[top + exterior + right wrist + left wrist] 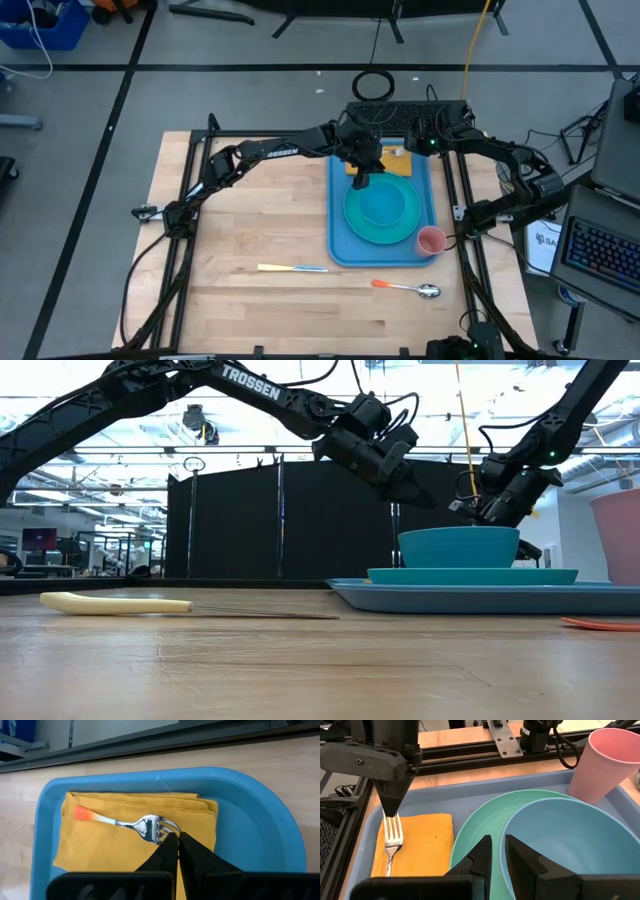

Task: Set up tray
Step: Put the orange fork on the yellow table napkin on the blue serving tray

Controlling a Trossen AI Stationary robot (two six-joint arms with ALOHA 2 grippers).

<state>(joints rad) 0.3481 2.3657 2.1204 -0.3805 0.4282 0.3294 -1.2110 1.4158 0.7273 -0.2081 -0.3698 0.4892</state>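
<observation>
The blue tray [336,240] lies at the table's right. On it are a turquoise plate [402,230] with a blue bowl [570,845] on it, a pink cup [431,241] at the near right corner and a yellow napkin [125,845] at the far end. A fork [135,824] with an orange-tipped handle lies flat on the napkin. My left gripper [425,500] hangs slightly open just above the bowl's far rim, clear of it. My right gripper [176,842] is shut and points down at the fork's tines [393,826]. My right gripper has its shut fingertips [392,811] right at the ends of the fork's tines [167,827], slanting down from above. I cannot tell whether they touch the tines or stand just over them. The fork lies flat on the napkin.
A yellow-handled knife [290,268] and an orange-handled spoon [405,288] lie on the bare wood near the table's front, the spoon just in front of the tray. The arms' metal frame [505,742] runs along the tray's far side.
</observation>
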